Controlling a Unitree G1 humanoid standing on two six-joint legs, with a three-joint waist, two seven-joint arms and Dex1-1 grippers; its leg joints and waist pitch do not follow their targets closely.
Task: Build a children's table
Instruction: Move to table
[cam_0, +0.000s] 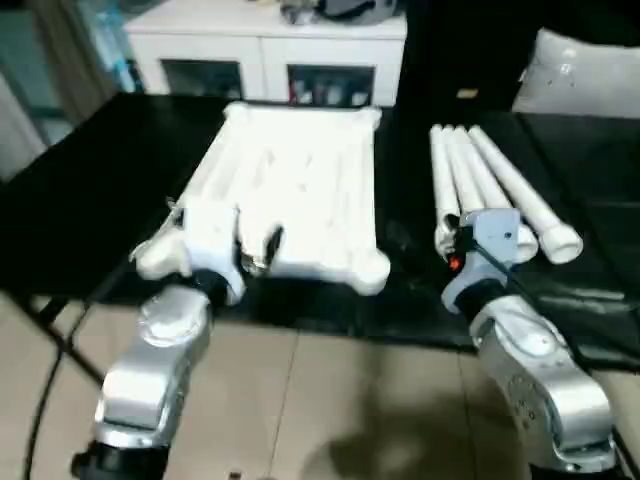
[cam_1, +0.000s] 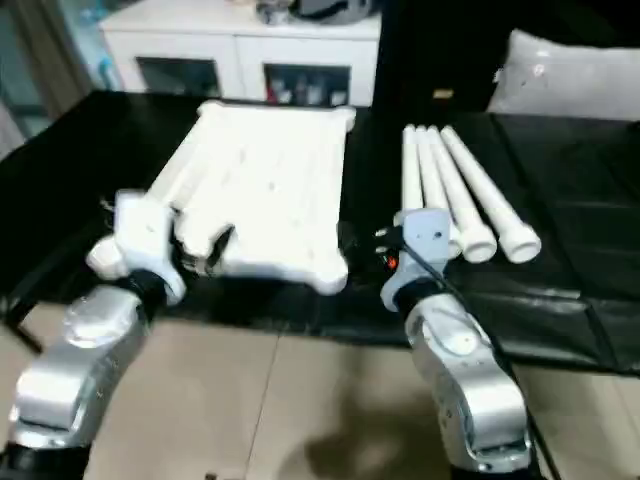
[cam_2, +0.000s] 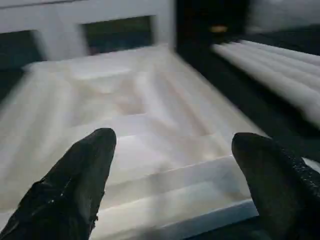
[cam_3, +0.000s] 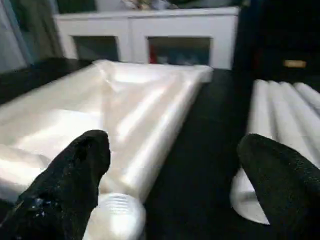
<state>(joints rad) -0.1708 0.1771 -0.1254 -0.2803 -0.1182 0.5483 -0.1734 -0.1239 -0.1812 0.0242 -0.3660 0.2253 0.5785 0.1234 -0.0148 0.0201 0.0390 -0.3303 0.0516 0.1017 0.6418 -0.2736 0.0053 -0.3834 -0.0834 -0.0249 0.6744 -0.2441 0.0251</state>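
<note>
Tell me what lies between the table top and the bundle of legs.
Nothing but a bare strip of the black surface separates the table top from the legs. The head views show this, and the right wrist view confirms it.

Blurred and cropped parts
The white glass-doored cabinet (cam_0: 265, 45) is cut at the frame's top; its dark shelf contents are unreadable.

Both silver forearms reach forward. Left gripper (cam_2: 170, 175) — fingers spread wide. Right gripper (cam_3: 175, 185) likewise parted (black fingertips (cam_3: 75, 170) well apart).
</note>
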